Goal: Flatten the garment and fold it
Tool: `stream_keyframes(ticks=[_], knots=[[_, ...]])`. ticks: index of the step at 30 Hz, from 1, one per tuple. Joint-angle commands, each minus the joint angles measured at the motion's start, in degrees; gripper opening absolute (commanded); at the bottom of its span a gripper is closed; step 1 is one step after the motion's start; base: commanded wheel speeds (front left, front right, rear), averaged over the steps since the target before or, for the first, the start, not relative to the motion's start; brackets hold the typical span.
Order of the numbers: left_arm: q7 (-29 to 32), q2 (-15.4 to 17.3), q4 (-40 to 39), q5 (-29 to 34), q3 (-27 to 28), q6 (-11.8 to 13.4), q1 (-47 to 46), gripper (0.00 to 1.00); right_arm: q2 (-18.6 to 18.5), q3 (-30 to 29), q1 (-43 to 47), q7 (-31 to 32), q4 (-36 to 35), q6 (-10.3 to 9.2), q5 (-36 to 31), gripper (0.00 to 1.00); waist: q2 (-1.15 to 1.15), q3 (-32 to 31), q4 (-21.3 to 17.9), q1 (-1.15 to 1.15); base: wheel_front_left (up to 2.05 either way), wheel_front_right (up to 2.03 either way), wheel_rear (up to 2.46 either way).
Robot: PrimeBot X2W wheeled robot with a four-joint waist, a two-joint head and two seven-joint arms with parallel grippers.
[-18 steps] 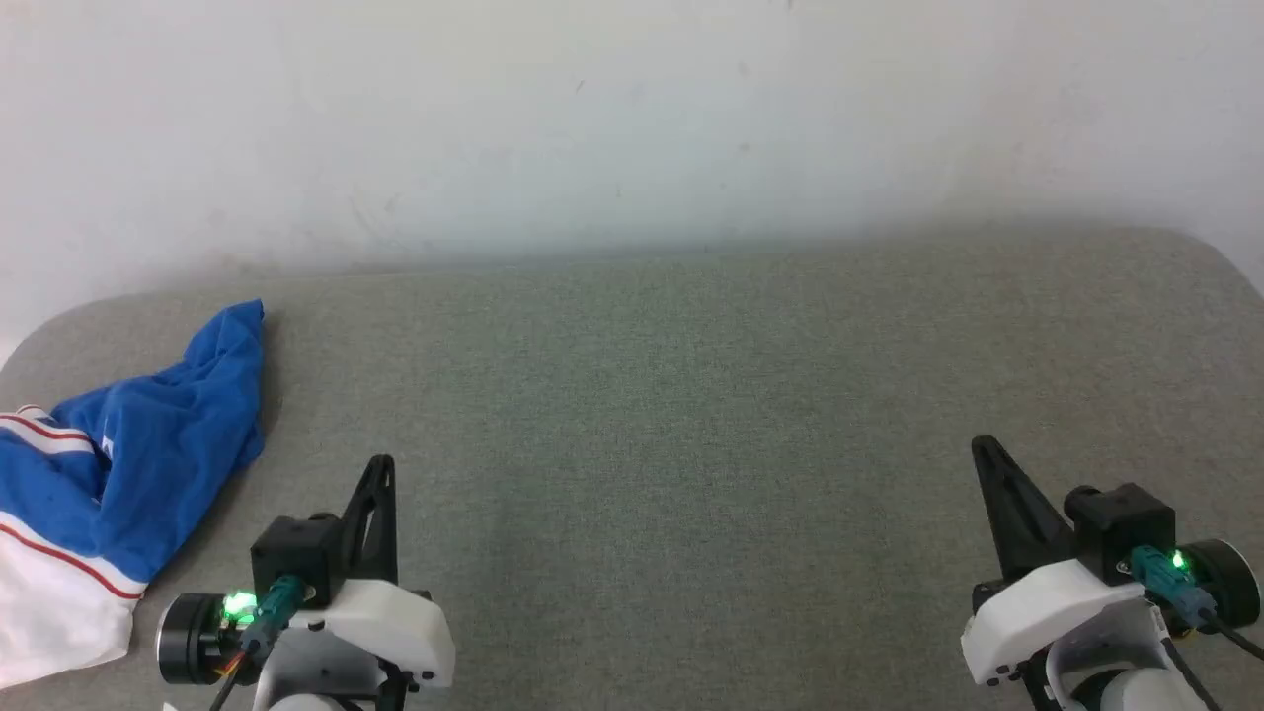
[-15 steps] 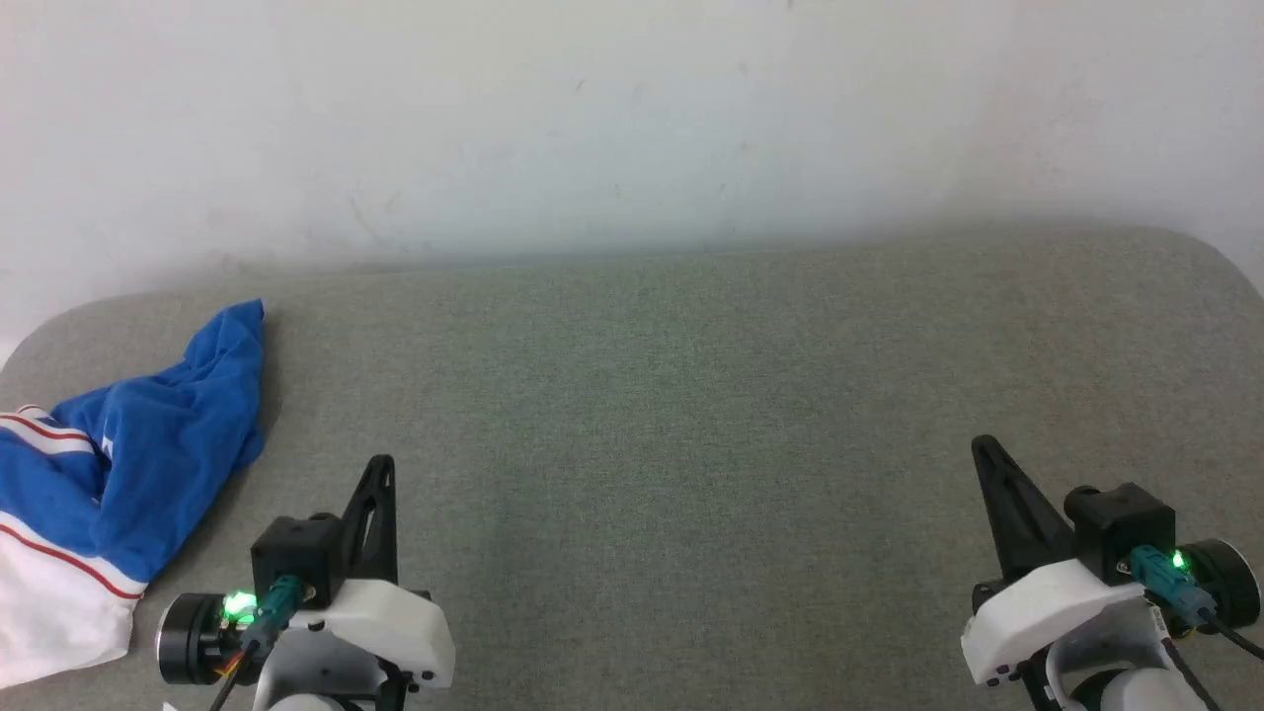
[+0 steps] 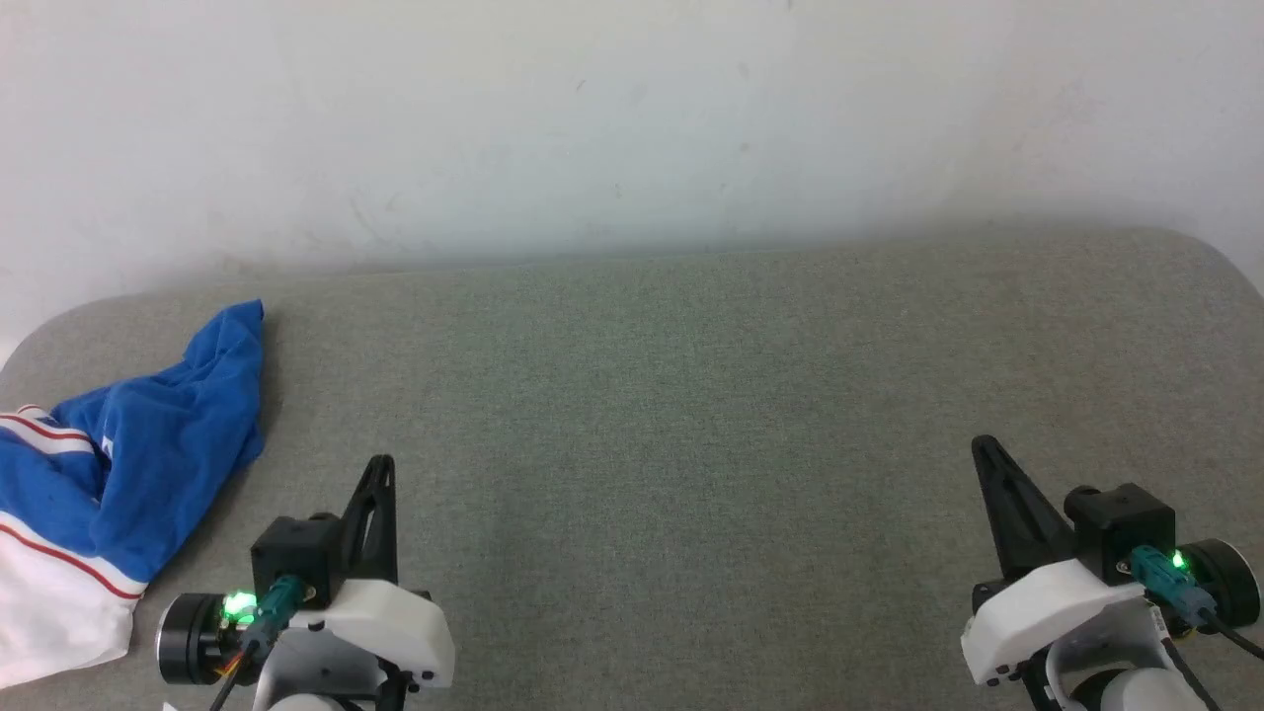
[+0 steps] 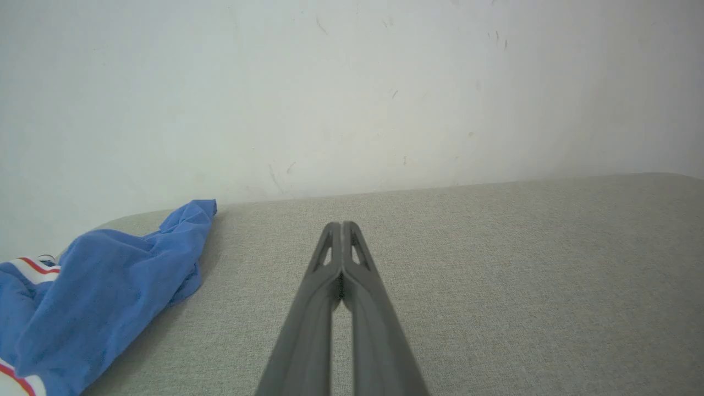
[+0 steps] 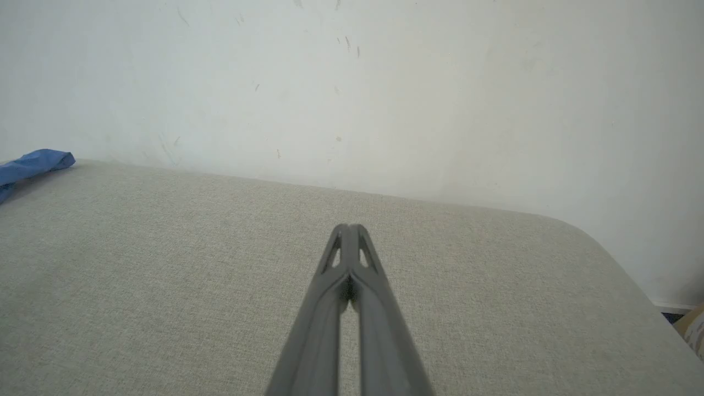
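- The garment [image 3: 128, 464] lies crumpled in a heap at the left end of the grey, cloth-covered surface [image 3: 691, 395], on the robot's left. Part of it runs off the edge of the head view.
- It is mostly bright blue, with a white part at the near end. Thin red-and-white stripes run where the blue meets the white.
- One blue corner of cloth points up toward the pale, scuffed wall [image 3: 632, 118] behind the surface.
- The cloth is bunched and creased, not spread flat, and no neat fold shows in it.
- A small white mark shows on the blue, too small to read.
- The left gripper [image 3: 383, 462] sits low on the left, near the right edge of the garment but apart from it. Its fingers are pressed together tip to tip, with nothing between them.
- The right gripper [image 3: 980, 444] sits low on the right, well apart from the garment. Its fingers are also closed tight and empty.
- Both sets of fingers point toward the wall, over bare surface. They do not touch it.
- From the right wrist, a strip of blue cloth shows at the far left, and the surface rounds off at its right corner.
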Motion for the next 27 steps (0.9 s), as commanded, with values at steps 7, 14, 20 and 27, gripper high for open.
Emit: stream_keyframes(ticks=[7,14,20,27], knots=[[0.0,-0.3,0.1,0.4,0.2,-0.5,-0.6,0.00,0.2,0.0,-0.8,0.0,-0.2,-0.12,-0.4,0.00,0.00,0.0,0.0,0.00,0.00,0.00,0.00],[-0.1,0.0,0.0,0.0,0.0,0.1,0.0,1.00,0.0,-0.1,0.1,-0.1,0.2,0.00,0.1,1.00,0.00,0.0,0.0,0.00,0.00,0.00,0.00],[-0.8,0.0,0.0,-0.3,0.0,0.0,0.2,1.00,0.0,-0.9,0.2,-0.8,0.5,-0.01,0.7,1.00,0.00,0.0,0.0,0.00,0.00,0.00,0.00],[-1.7,0.0,-0.1,-0.7,0.1,0.1,0.3,1.00,0.0,-1.7,0.2,-1.7,0.8,-0.01,1.0,1.00,0.00,0.1,0.4,0.00,0.00,0.00,0.00]])
